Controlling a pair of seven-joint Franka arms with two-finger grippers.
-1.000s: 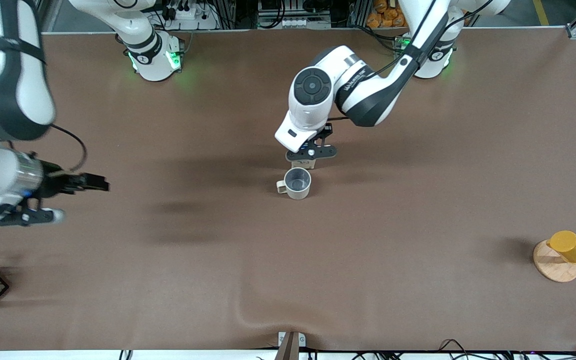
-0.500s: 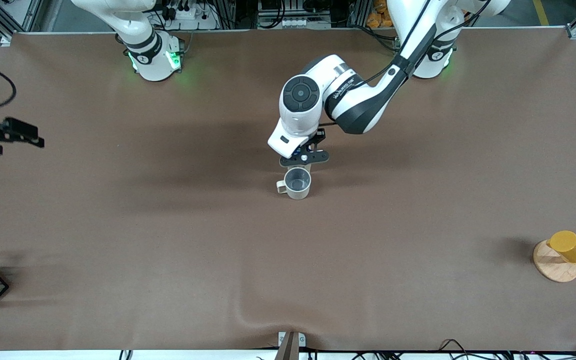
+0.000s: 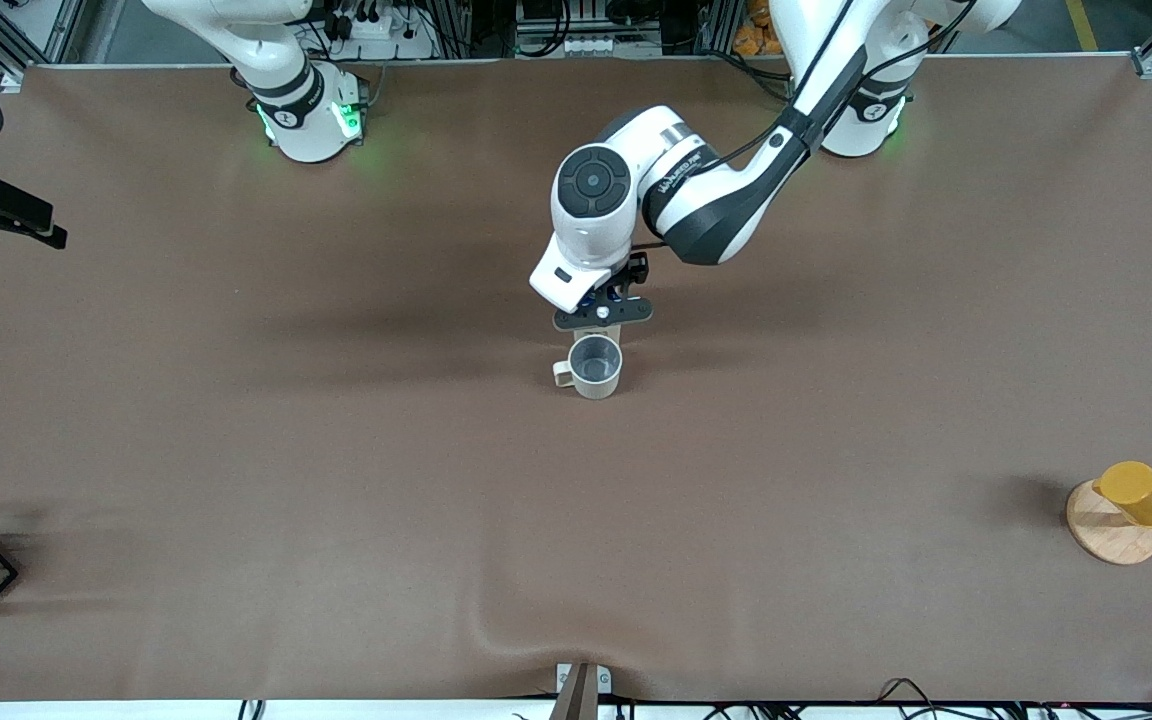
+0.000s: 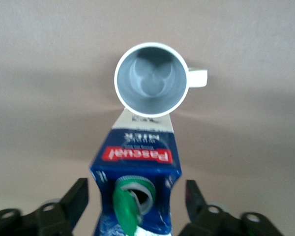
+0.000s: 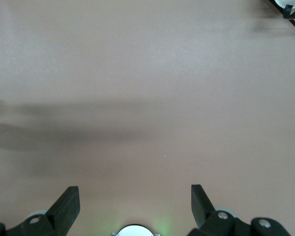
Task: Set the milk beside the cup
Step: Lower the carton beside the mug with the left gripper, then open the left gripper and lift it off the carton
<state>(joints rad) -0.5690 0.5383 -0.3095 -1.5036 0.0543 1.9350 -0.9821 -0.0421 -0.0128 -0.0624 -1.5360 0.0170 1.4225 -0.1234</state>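
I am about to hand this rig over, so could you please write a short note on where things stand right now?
Left gripper: open, straddling the small dark blue milk carton with the red label band, not clamping it.
Right gripper: open, waiting over bare table at the right arm's end.
The carton stands on the table right beside the beige ceramic mug with grey-blue inside, farther from the front camera.
Done: milk placed next to mug.
Left: lift the left gripper clear.
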